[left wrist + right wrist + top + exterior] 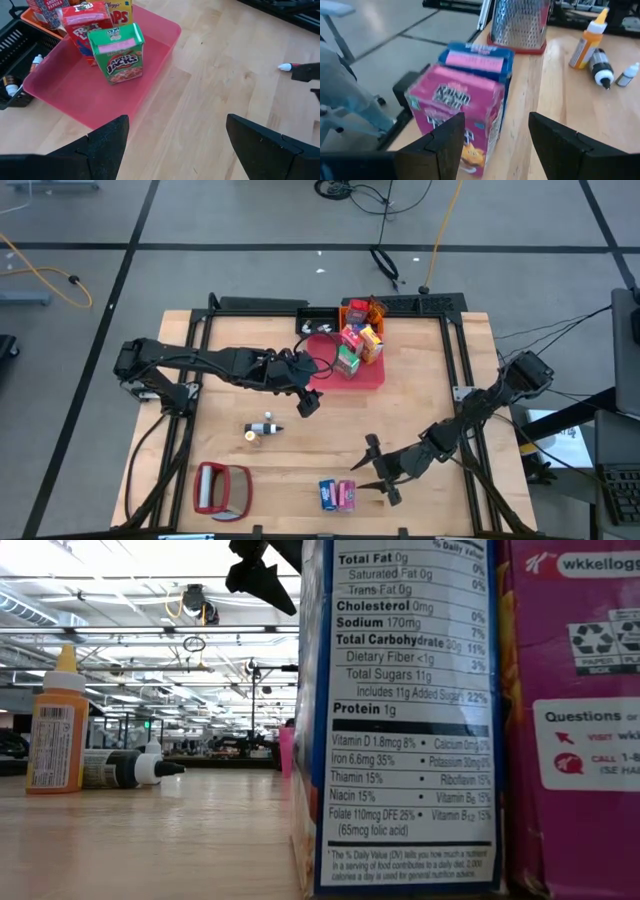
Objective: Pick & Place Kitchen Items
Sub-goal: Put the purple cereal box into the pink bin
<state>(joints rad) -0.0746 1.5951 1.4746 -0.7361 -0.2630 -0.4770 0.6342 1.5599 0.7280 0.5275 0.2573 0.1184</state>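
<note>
A wooden table holds a red tray near its far edge, filled with small cereal boxes. The left pincer hangs wide open and empty beside the tray. Near the front edge, the right pincer, half open and empty, faces a pink box and blue box. Bare wood lies between; small bottles and a grater sit toward the left.

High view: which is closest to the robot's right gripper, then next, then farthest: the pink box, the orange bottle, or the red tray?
From the right gripper:
1. Pink box, just beside it at the table's near edge.
2. Red tray, at the far side.
3. Orange bottle, mid-table toward the left.
</note>
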